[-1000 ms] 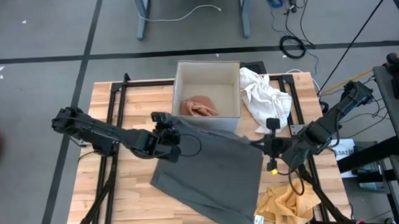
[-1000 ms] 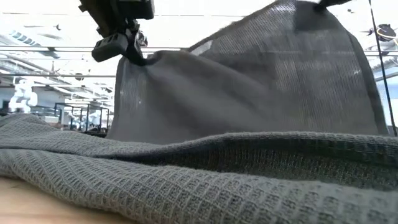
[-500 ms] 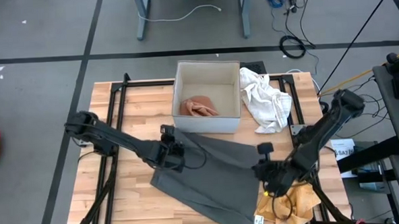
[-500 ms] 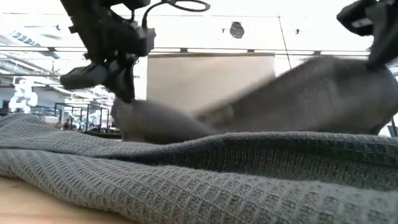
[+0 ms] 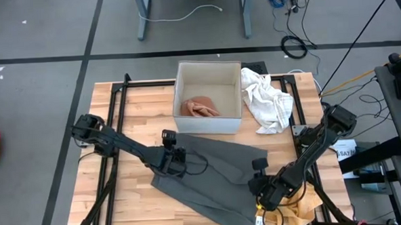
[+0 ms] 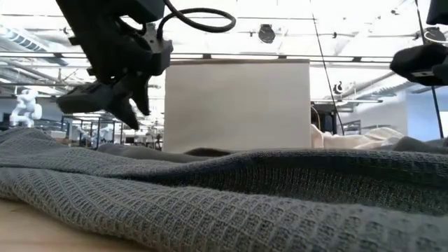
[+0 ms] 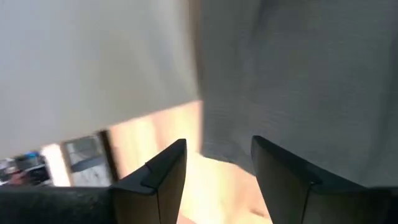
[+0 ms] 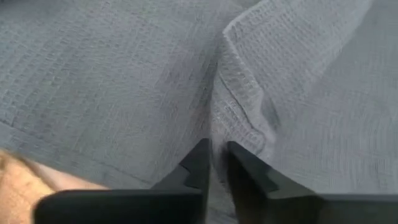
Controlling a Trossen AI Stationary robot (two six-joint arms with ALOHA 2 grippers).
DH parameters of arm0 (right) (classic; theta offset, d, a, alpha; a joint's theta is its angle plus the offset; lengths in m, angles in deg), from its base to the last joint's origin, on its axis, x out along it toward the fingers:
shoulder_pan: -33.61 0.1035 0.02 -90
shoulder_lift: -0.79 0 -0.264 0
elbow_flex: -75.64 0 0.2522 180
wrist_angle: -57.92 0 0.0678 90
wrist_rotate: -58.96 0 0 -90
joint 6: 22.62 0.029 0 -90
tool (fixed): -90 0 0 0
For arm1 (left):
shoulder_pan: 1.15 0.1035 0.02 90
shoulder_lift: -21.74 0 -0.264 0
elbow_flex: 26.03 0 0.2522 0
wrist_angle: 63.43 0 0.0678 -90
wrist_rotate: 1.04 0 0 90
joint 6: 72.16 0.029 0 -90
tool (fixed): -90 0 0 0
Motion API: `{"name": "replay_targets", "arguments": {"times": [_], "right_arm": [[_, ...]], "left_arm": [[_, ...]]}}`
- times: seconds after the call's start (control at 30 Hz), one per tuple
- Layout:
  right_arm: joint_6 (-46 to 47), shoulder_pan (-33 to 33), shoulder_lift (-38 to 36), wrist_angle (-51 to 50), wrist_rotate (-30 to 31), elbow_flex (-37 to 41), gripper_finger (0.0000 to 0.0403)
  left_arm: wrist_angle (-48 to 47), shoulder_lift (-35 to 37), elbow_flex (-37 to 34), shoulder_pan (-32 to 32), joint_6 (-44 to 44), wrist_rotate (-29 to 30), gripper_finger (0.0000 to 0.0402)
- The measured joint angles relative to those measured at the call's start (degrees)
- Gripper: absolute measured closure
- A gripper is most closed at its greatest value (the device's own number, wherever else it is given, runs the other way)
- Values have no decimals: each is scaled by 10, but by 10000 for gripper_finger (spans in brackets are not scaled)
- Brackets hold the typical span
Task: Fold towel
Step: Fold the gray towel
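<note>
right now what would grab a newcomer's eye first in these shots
The big grey towel spread across the middle of the wooden table, with the left gripper open at its left edge and the right gripper low over its right side. Behind it stands a white box holding a pinkish cloth.

Towel (image 5: 217,176): dark grey, waffle-weave grid pattern seen. Tabletop (image 5: 130,139): pale wood planks, black frame. Box (image 5: 208,75): off-white; peach-pink cloth (image 5: 200,107) seen inside. Crumpled cloth (image 5: 268,99): white. Another cloth (image 5: 296,207): mustard yellow. Fingers (image 7: 168,180): black.
</note>
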Motion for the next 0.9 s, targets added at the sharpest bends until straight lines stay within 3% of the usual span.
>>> {"name": "replay_targets", "arguments": {"times": [0.13,0.33,0.5,0.7,0.9], "right_arm": [[31,12,-9,-6,-1,0,294],[64,26,-28,0,6,0,237],[50,33,-37,37,35,0,228],[36,31,-42,65,61,0,234],[39,27,-42,71,82,0,236]], "left_arm": [[0,1,0,2,-15,-73,214],[66,4,-24,12,-8,-88,214],[232,4,-32,15,64,-144,214],[237,16,-25,41,120,-98,213],[221,14,-35,110,135,-166,213]]}}
